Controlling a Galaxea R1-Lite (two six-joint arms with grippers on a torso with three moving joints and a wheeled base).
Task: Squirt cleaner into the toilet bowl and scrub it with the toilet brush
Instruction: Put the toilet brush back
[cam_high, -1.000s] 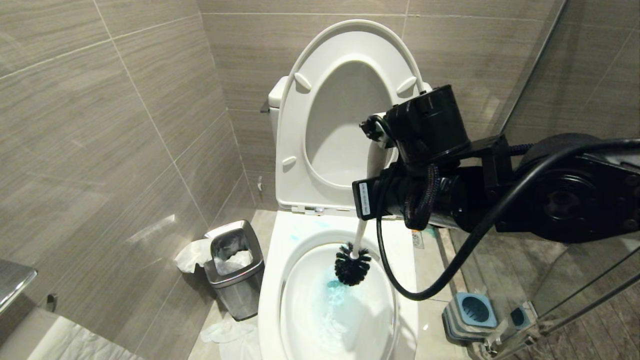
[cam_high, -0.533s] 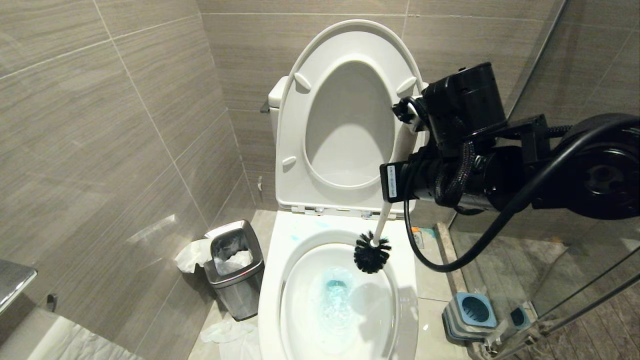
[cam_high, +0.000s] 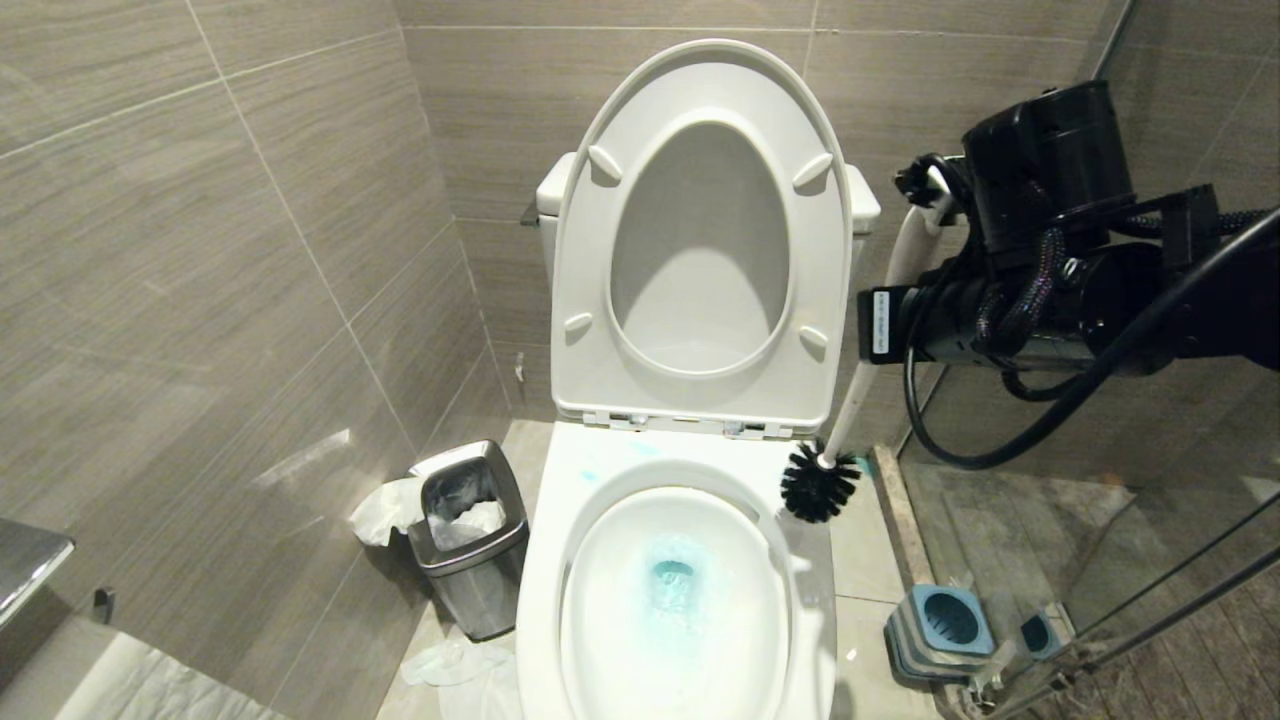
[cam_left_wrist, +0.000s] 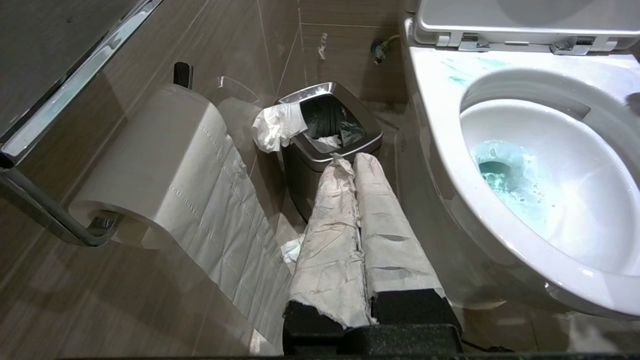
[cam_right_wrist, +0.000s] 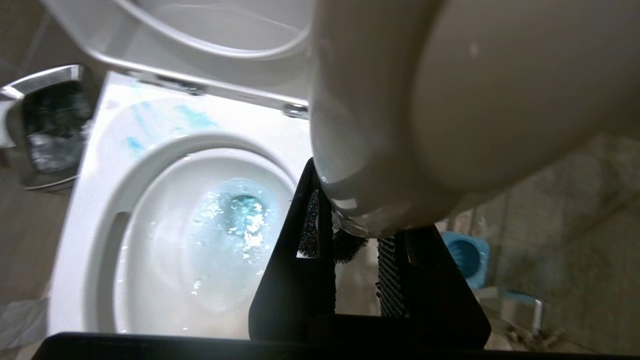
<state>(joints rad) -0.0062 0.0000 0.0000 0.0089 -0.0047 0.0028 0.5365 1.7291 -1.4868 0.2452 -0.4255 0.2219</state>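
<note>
The white toilet bowl (cam_high: 540, 600) stands with seat and lid raised. Turquoise cleaner (cam_high: 672, 580) tints the water at its bottom, and pale blue smears mark the back rim (cam_right_wrist: 150, 117). My right gripper (cam_high: 885, 320) is high at the right, shut on the white handle of the toilet brush (cam_high: 868, 370). The black bristle head (cam_high: 820, 484) hangs just above the bowl's right rim, outside the basin. In the right wrist view the handle (cam_right_wrist: 400, 100) fills the space between the black fingers (cam_right_wrist: 295, 270). My left gripper (cam_left_wrist: 352, 162), fingers wrapped in white, is parked low and shut beside the bowl (cam_left_wrist: 440, 100).
A small steel bin (cam_high: 470, 535) with tissue stands left of the toilet, crumpled paper on the floor around it. The square blue-grey brush holder (cam_high: 945, 620) sits on the floor at the right by a glass partition. A toilet roll (cam_left_wrist: 150, 160) hangs on the left wall.
My right arm has carried the brush, already out of the bowl's water, to the right; the bristle head went from over the basin to above the right rim. The left gripper is still.
</note>
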